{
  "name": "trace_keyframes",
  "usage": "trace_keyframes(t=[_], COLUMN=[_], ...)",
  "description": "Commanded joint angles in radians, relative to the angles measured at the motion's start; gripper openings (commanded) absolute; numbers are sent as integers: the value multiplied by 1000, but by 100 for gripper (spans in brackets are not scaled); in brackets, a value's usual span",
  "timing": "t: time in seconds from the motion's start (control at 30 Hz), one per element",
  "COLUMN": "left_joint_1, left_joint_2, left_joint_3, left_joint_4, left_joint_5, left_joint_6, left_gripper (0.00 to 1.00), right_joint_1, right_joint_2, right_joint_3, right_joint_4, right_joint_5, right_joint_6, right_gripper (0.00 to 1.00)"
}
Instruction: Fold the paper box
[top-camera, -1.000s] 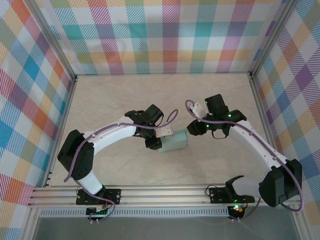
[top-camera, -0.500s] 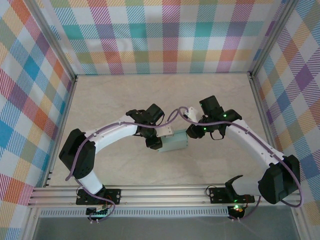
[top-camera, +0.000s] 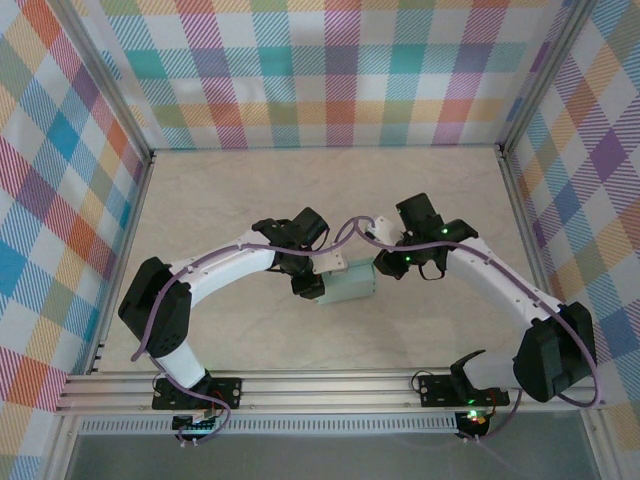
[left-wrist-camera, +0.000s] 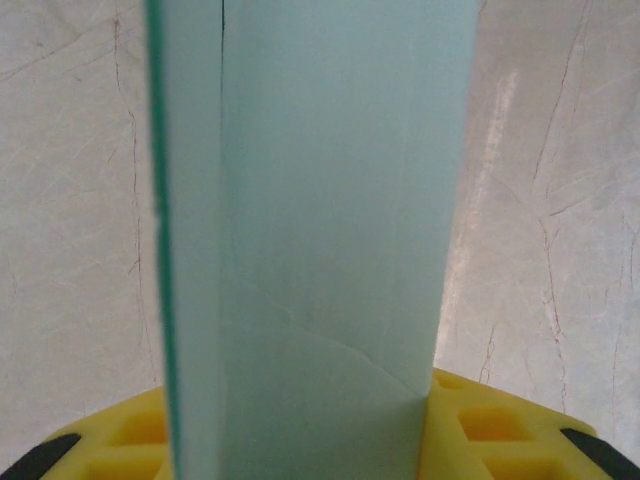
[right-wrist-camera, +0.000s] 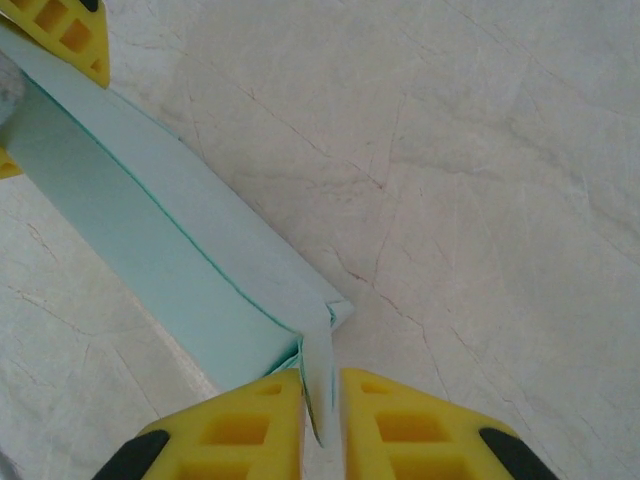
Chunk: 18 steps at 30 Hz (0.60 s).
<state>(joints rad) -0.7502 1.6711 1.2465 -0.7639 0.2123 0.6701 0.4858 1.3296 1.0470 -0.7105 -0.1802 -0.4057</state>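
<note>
Near the middle of the pale marbled table (top-camera: 230, 200), between the two arms: a pale mint-green thin-card paper box (top-camera: 352, 282), already stood up into a long rectangular sleeve. Resting on the surface or held just above it; cannot tell which.

Clamped at its left end by the left gripper (top-camera: 308, 285), closed on the card. Seen from the left wrist as a tall green wall (left-wrist-camera: 320, 220) rising out from between the yellow ribbed pads (left-wrist-camera: 480, 430), one on each side and touching it. Probably so held to keep the sleeve square and anchored during work on the other end; otherwise prone to sliding or flattening under a push.

At the right end, the right gripper (top-camera: 385, 262), pointed mostly down, at a slant across the length of the box. From the right wrist: a narrow end flap (right-wrist-camera: 318, 370) sticking out past the box body and sitting between the yellow fingers (right-wrist-camera: 250, 420), drawn in close on both of its faces. Touching or just short of touching; cannot tell whether truly pinched. Likely placed there to bend the flap along its crease and tuck it in.

Judged as mid-task: body formed, this end not yet closed. Worth lining up with the crease before turning, for fear of creasing the card off-line or dragging it out of the left grip
</note>
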Motion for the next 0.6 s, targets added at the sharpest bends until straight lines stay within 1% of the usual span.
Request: trace_keyframes(t=[0.0,0.03,0.07,0.13,0.3,0.33,0.37,0.4,0.5,0.57], left_joint_1=[1,1,2,2,2,1,1,2,2,0], left_joint_2=[25,25,27,29,32,30,27,24,13,13], left_joint_3=[-6,-6,-4,-5,-4,-5,-9,-9,-15,-14], left_joint_4=[-36,-36,-37,-38,-36,-29,-19,-10,14,15], left_joint_5=[-3,-5,-7,-7,-7,-10,-14,-16,-14,-10], left_joint_6=[8,10,9,9,8,4,-5,-13,-23,-26], left_gripper=[31,31,31,31,32,34,37,40,40,39], right_joint_1=[5,4,6,6,5,6,5,5,8,20], right_joint_2=[16,19,22,20,9,6,3,-1,-15,-25], right_joint_3=[-5,-3,-1,-1,-4,-4,-5,-4,-4,-6], right_joint_4=[3,1,-2,-2,-11,-10,-1,7,43,51], right_joint_5=[-20,-16,-15,-16,-25,-24,-20,-20,-20,17], right_joint_6=[-24,-25,-25,-25,-15,-3,17,43,165,239], right_gripper=[15,11,10,0,0,0,0,0,0,0])
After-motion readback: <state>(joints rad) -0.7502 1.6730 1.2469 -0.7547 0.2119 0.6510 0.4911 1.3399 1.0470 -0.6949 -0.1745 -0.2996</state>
